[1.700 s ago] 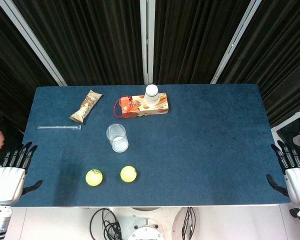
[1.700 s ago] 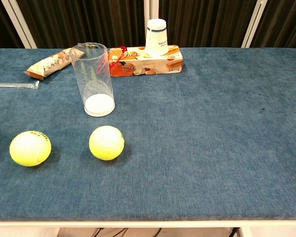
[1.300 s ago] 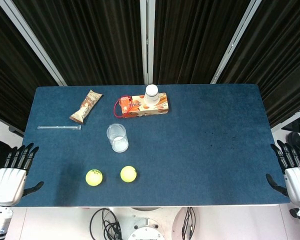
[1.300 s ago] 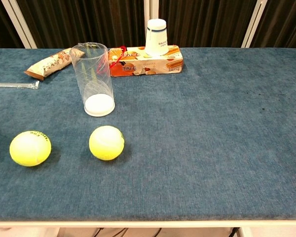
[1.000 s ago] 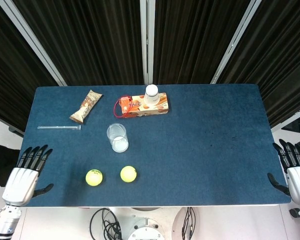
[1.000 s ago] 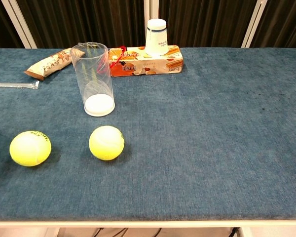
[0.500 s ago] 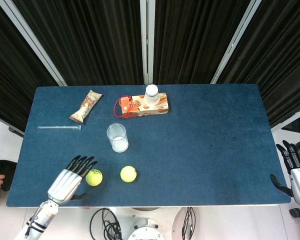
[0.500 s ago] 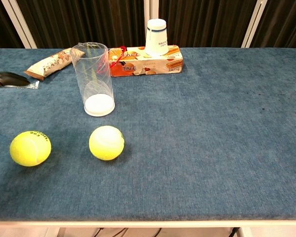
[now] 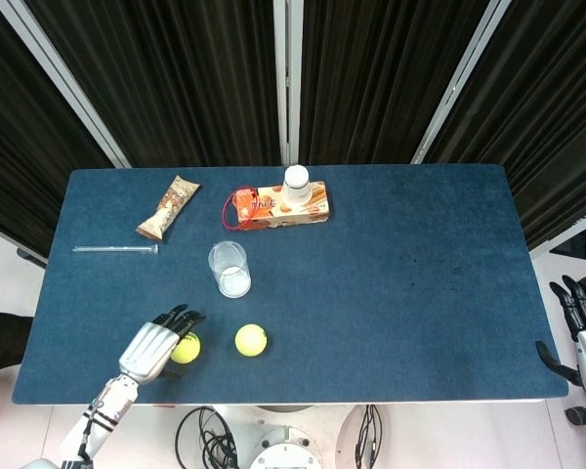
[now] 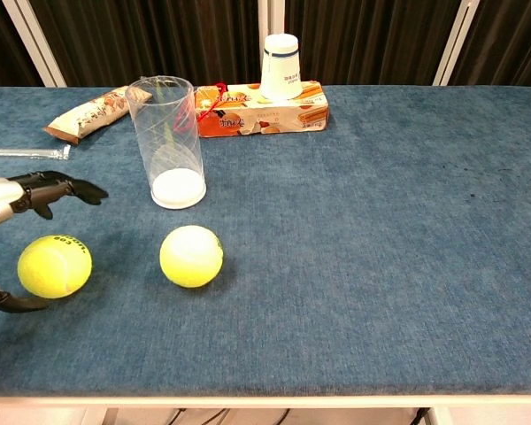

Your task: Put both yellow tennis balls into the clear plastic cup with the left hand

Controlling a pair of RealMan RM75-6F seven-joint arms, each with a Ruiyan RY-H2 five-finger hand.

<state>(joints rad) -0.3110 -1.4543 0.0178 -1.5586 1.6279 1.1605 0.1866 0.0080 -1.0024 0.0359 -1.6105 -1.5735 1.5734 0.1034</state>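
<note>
Two yellow tennis balls lie near the table's front edge: the left ball and the right ball. The clear plastic cup stands upright behind them, with nothing in it. My left hand hovers over the left ball, fingers spread above it and thumb low beside it, holding nothing. My right hand stays open off the table's right edge.
A snack bar wrapper, a clear straw and an orange carton with a white paper cup upside down on it lie at the back of the blue table.
My left hand has moved from the table's left edge to the right, over the left ball. The right hand has drifted slightly outward. Balls and cup have not moved.
</note>
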